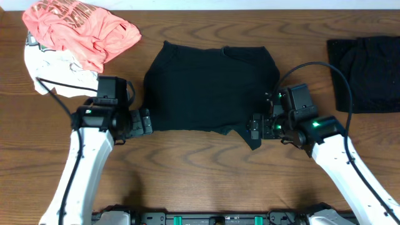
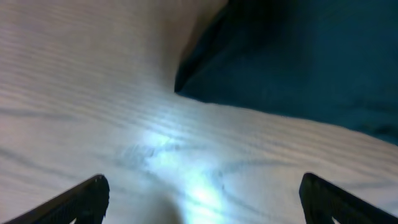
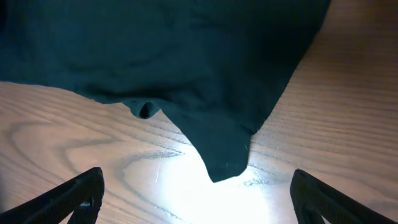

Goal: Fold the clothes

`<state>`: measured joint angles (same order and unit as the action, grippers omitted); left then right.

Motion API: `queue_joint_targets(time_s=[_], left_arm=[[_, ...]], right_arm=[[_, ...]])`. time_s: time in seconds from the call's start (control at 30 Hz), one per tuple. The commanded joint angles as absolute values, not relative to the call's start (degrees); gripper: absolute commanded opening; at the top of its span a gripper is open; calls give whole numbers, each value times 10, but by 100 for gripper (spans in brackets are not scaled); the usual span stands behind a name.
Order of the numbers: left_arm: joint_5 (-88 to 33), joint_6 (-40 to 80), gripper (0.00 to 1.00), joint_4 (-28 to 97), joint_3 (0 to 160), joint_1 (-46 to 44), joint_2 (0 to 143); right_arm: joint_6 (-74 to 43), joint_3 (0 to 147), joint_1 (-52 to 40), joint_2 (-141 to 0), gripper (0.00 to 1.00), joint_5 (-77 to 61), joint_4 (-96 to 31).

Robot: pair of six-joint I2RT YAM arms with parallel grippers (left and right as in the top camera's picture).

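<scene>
Both spread wide, holding nothing: left gripper (image 1: 145,121) just short of black shirt (image 1: 209,84) near-left corner, right gripper (image 1: 255,127) facing pointed flap (image 3: 224,155). Shirt flat mid-table (image 1: 200,187). Risks: left closes on bare wood; right pinches flap only, so fold skews.

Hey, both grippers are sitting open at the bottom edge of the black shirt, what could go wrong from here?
The right gripper faces a narrow flap sticking out of the black shirt's hem; pinching only that would likely skew the fold. The left gripper is open over bare table, with the shirt's corner lying ahead of it, so closing now would probably catch nothing.
</scene>
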<state>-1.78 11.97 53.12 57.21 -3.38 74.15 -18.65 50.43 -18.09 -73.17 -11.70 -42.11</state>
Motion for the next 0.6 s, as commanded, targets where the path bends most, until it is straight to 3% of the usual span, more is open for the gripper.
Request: queue_joint_targets(time_s=[0.0,0.57], left_arm=[[-48,103,98,483,535,-28,775],[-60,19,98,313,497,-29,920]], right_arm=[[-177,497,-185,-759,93,-123,-411],[-176,496,-192,-852,86,-135,-381]])
